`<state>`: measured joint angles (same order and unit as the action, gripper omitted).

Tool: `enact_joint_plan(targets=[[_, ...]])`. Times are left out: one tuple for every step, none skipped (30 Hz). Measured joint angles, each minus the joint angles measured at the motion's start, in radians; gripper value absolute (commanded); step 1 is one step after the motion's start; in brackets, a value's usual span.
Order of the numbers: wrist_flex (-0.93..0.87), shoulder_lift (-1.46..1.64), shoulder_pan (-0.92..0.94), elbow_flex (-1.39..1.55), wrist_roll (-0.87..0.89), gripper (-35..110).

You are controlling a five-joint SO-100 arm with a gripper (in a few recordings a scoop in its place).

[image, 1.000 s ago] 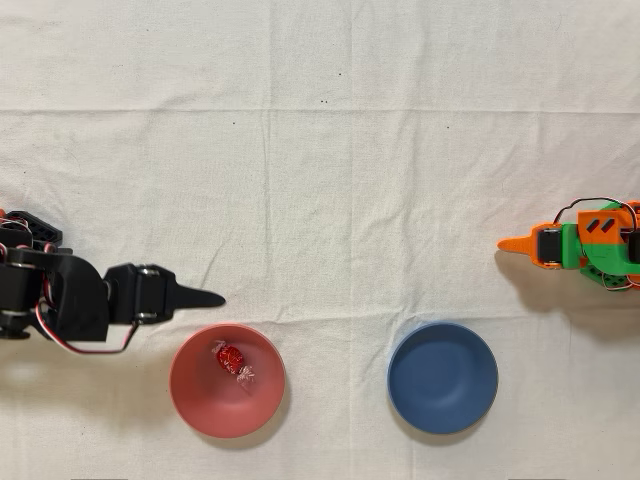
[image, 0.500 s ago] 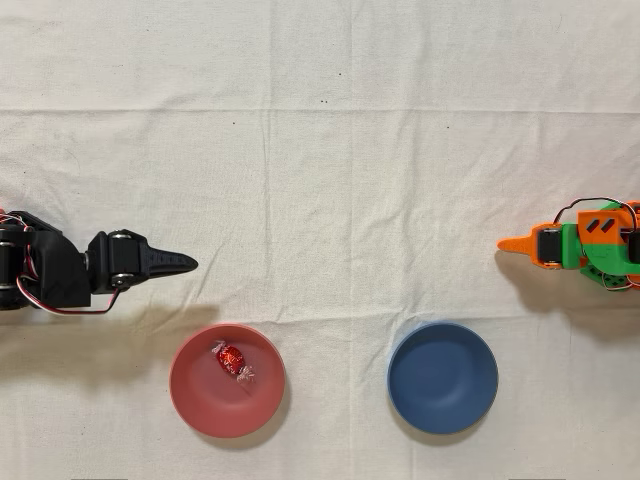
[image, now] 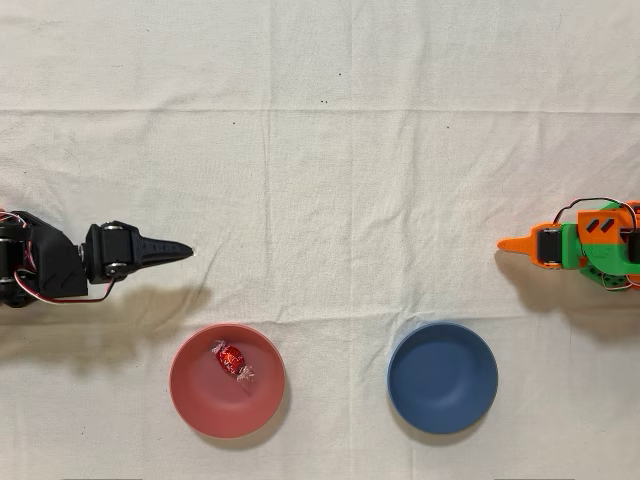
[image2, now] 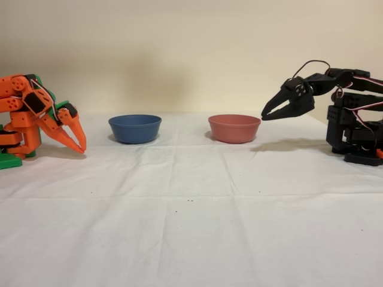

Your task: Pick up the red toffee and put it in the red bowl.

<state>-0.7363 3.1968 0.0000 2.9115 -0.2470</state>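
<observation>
Since the earlier pictures the black arm has pulled back from beside the red bowl (image: 227,380): in the overhead view its jaws (image: 178,251) now sit up and to the left of the bowl's rim, well apart from it, and in the last half second they have hardly shifted. Everything else lies as it did.

Going left to right in the overhead view, the jaws come first, drawn together to a single dark point and holding nothing. In the fixed view they hang in the air just to the right of the red bowl, above rim height, tip angled down.

Next is the red bowl itself, round, shallow, matte salmon plastic. The red toffee (image: 230,357) lies inside it, on the inner slope toward the upper middle, so by my reading the task is done. The sweet is a small ball in shiny, crinkled red foil with clear twisted ends. It looks very light and firm, and the foil is probably slippery, so a grip across the round middle would hold better than one on the flimsy twists.

To the right of the red bowl stands the blue bowl (image: 442,377), same shape. Farther right the orange arm (image: 585,247) is idle. The desk (image: 330,170) wears a creased off-white cloth.
</observation>
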Motion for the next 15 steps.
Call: enact_joint_plan(targets=[[-0.002, 0.003, -0.002, 0.0, 0.0, 0], [0.0, 0.006, -0.002, 0.0, 0.0, 0], [0.002, 0.008, 0.0, 0.0, 0.006, 0], [0.005, 0.008, 0.003, 0.008, 0.012, 0], [0.012, 0.018, 0.003, 0.023, 0.025, 0], [0.023, 0.014, 0.003, 0.038, 0.037, 0], [0.035, 0.009, 0.002, 0.057, 0.049, 0], [0.054, 0.008, 0.006, 0.075, 0.063, 0], [0.071, 0.008, 0.011, 0.084, 0.077, 0], [0.083, 0.018, 0.017, 0.094, 0.078, 0], [0.097, 0.02, 0.02, 0.095, 0.089, 0], [0.107, 0.017, 0.021, 0.106, 0.103, 0], [0.104, 0.009, 0.021, 0.115, 0.11, 0], [0.094, 0.008, 0.02, 0.121, 0.124, 1], [0.083, 0.008, 0.02, 0.126, 0.138, 1]])
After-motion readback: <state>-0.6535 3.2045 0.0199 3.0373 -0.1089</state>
